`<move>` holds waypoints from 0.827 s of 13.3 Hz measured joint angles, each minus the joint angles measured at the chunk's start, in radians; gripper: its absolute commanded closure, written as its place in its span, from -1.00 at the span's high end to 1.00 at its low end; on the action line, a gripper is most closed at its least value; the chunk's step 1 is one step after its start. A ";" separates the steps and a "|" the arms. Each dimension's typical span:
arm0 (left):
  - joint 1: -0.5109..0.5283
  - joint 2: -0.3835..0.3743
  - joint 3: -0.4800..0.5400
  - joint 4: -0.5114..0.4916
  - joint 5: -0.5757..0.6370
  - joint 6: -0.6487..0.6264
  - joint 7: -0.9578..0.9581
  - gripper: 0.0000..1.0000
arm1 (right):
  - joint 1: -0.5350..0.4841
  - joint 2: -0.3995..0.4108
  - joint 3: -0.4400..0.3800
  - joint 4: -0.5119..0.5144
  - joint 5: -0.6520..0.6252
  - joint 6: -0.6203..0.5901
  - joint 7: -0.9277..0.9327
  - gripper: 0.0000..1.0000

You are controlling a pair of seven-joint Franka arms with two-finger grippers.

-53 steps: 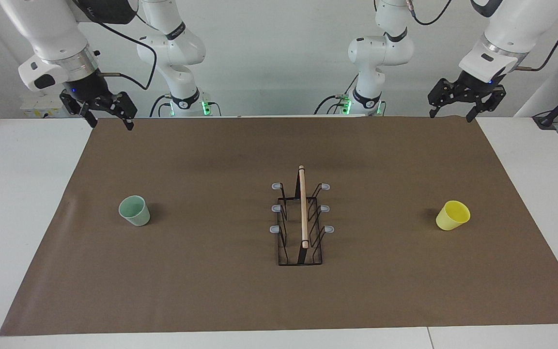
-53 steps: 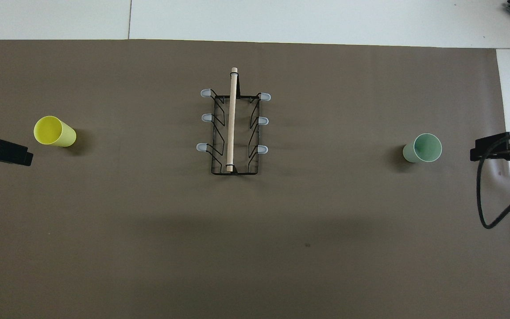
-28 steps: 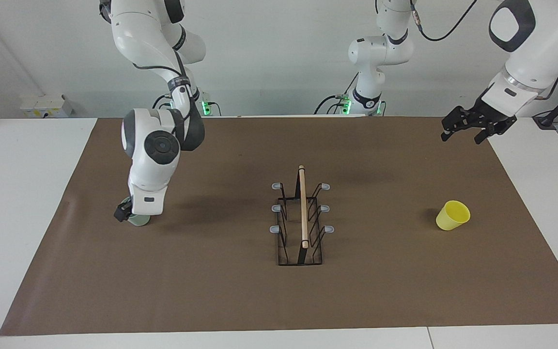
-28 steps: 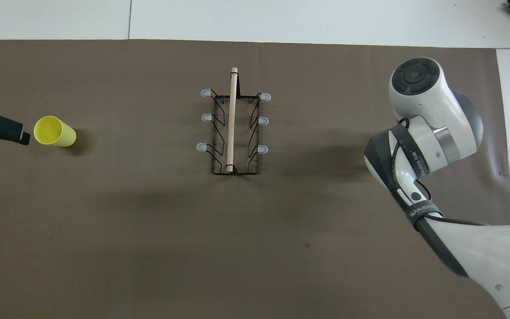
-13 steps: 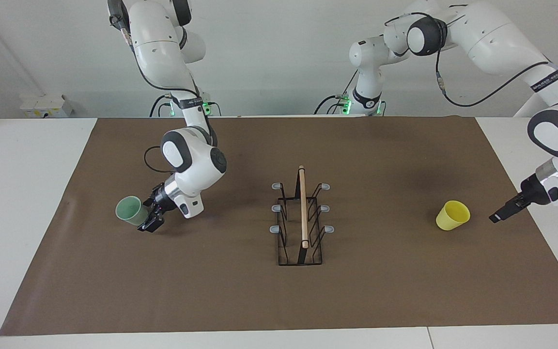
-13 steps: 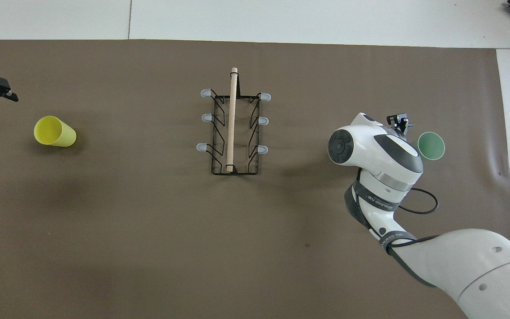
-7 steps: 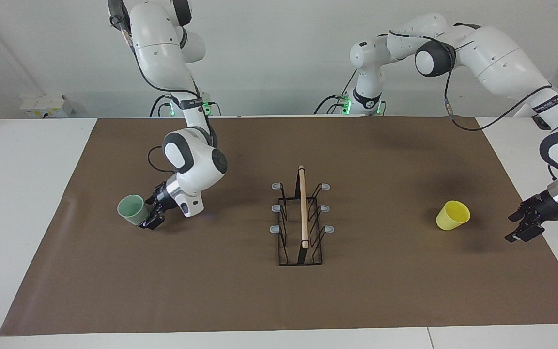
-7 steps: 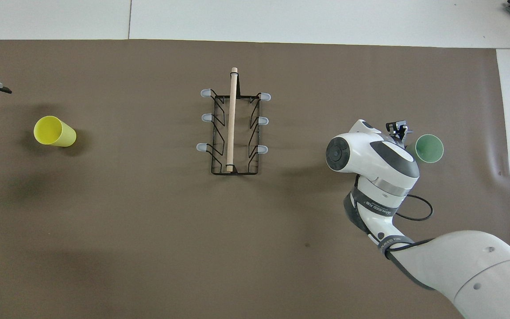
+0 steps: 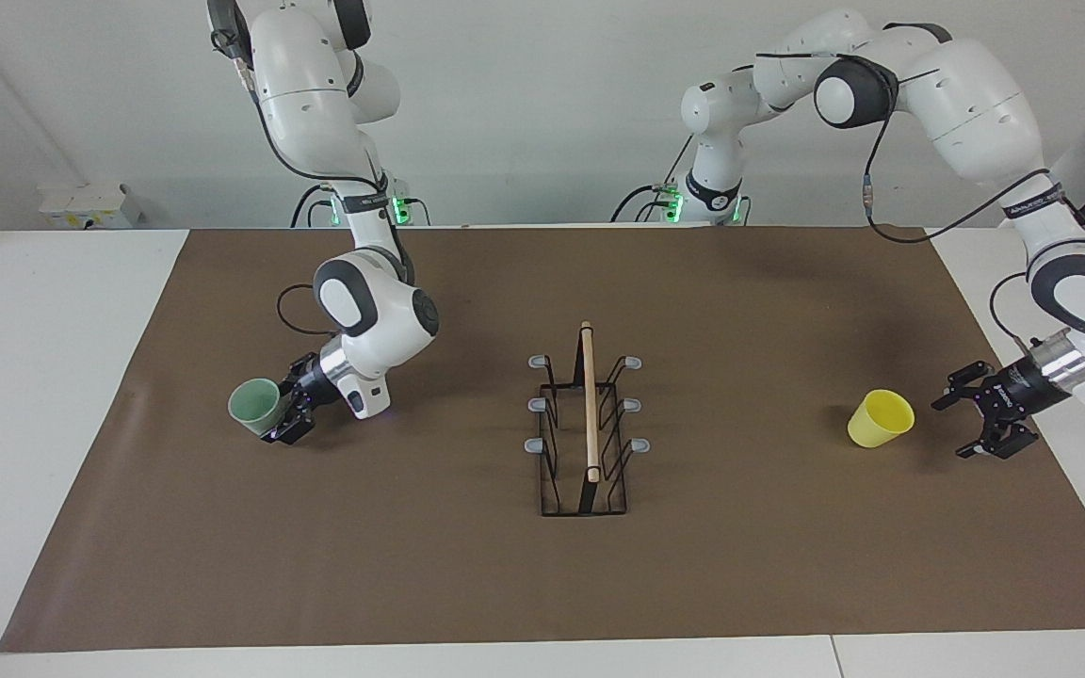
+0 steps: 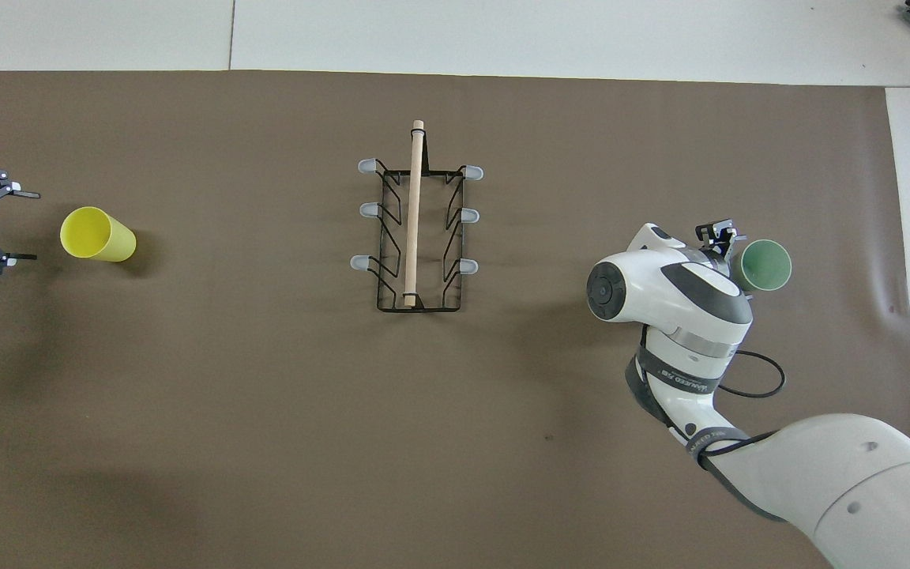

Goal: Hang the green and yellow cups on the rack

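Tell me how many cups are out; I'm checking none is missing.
2. The green cup stands on the mat beside the open right gripper; the yellow cup stands on the mat beside the open left gripper. None hangs on the rack.

Bright, even overhead light; soft shadows; sharp focus throughout.

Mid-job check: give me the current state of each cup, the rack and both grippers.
Green cup: on the mat, free, upright.
Yellow cup: on the mat, free, upright.
Rack: upright, all prongs bare.
Right gripper: open, beside the green cup, not holding it.
Left gripper: open, beside the yellow cup, not touching it.
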 measured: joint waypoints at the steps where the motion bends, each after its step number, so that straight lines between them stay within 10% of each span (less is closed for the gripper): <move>1: 0.012 -0.026 0.001 -0.059 -0.056 0.002 -0.008 1.00 | -0.005 -0.001 -0.001 -0.010 -0.015 0.007 0.019 0.86; 3: 0.042 -0.072 0.002 -0.155 -0.145 0.004 -0.028 1.00 | -0.021 -0.002 -0.001 -0.024 -0.041 0.031 0.047 0.15; 4: 0.053 -0.090 0.002 -0.187 -0.164 0.004 -0.047 1.00 | -0.035 -0.002 -0.001 -0.026 -0.059 0.037 0.053 -0.99; 11: 0.031 -0.139 -0.013 -0.334 -0.313 0.120 -0.173 1.00 | -0.065 -0.021 0.014 0.053 0.110 0.085 0.141 -1.00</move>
